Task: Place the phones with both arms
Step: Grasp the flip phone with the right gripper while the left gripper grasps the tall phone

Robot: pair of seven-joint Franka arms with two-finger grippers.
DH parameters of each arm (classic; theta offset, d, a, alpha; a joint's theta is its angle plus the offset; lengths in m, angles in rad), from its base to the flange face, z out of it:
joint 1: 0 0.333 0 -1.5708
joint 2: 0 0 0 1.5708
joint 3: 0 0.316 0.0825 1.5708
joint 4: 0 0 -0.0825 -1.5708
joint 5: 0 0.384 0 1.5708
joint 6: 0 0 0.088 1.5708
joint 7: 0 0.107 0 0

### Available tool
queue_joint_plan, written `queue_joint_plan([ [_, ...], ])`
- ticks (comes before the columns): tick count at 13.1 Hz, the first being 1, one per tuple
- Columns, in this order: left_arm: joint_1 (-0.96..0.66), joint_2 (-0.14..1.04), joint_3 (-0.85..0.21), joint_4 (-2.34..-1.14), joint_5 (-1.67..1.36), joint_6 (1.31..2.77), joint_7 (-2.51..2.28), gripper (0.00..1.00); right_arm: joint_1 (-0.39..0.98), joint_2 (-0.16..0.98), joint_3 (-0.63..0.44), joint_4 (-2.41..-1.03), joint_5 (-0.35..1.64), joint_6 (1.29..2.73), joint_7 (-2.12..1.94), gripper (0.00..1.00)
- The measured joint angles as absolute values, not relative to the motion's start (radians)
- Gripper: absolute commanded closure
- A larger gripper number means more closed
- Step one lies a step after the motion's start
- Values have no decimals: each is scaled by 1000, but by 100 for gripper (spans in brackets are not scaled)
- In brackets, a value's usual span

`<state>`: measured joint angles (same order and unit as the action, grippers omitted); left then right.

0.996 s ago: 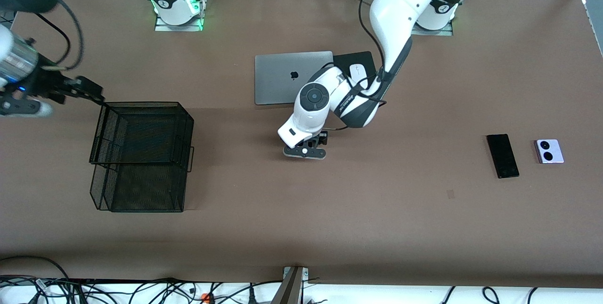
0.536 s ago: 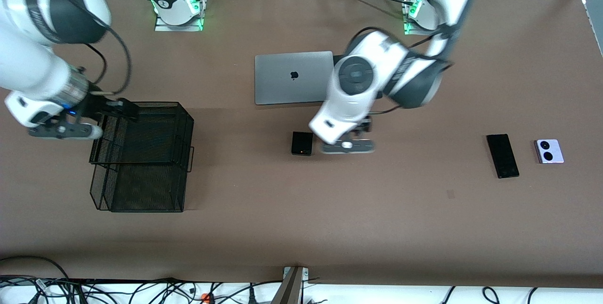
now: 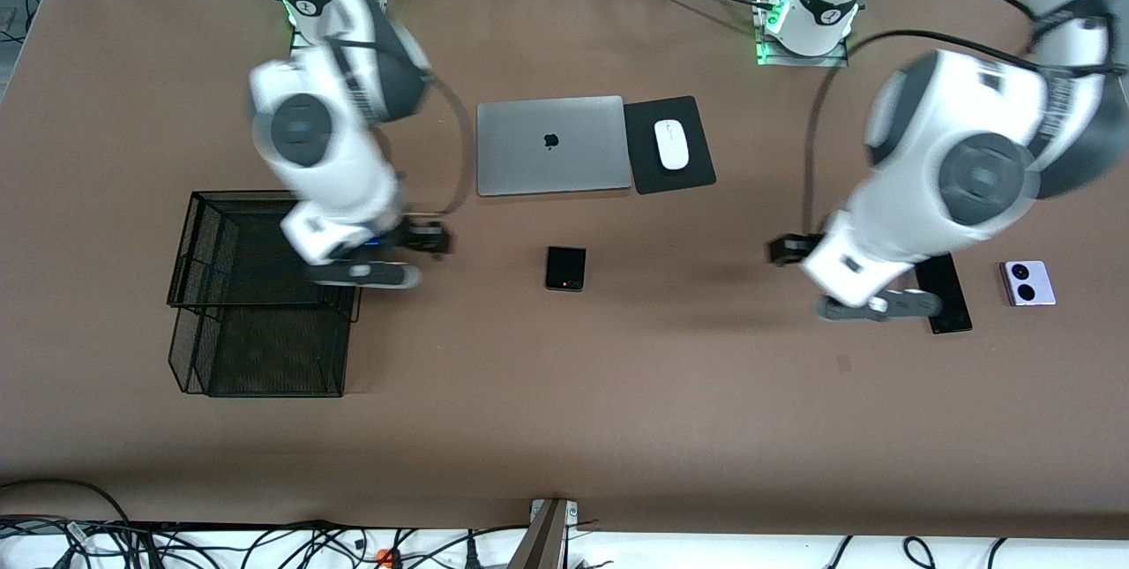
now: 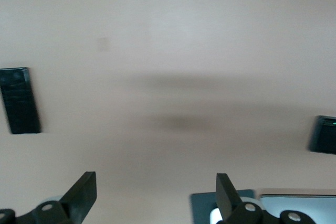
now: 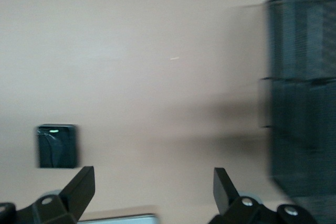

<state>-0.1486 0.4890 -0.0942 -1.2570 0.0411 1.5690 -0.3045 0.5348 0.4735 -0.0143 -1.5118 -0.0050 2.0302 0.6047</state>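
Note:
The black flip phone (image 3: 565, 268) lies flat at the table's middle, nearer to the front camera than the laptop. The slim black slab (image 3: 953, 300) lies toward the left arm's end, partly covered by my left arm. The lavender-white phone (image 3: 1028, 282) lies beside it. My left gripper (image 3: 857, 291) hangs open and empty over the table next to the slab. Its wrist view (image 4: 156, 195) shows the slab (image 4: 19, 107) and the flip phone (image 4: 323, 135). My right gripper (image 3: 360, 257) is open and empty (image 5: 152, 192) over the basket's edge. Its wrist view shows the flip phone (image 5: 56, 146).
A black wire-mesh basket (image 3: 190, 287) stands toward the right arm's end and also shows in the right wrist view (image 5: 302, 103). A closed grey laptop (image 3: 549, 144) and a white mouse (image 3: 671, 145) on a black pad (image 3: 692, 172) lie farther from the front camera.
My left gripper let go of the flip phone at the table's middle and swung to the slim slab. My right gripper swung across the basket toward the table's middle.

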Motion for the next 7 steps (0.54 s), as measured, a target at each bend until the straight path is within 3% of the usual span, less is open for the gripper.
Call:
queue_joint_plan([
  [4,5,494,-95,-1349,115,1592,-181,0,698,653,-16,-1316,-5,2032,807,0],
  [7,99,494,-95,-1476,151,1764,-92,0,781,745,-21,-1223,-5,2035,895,0],
])
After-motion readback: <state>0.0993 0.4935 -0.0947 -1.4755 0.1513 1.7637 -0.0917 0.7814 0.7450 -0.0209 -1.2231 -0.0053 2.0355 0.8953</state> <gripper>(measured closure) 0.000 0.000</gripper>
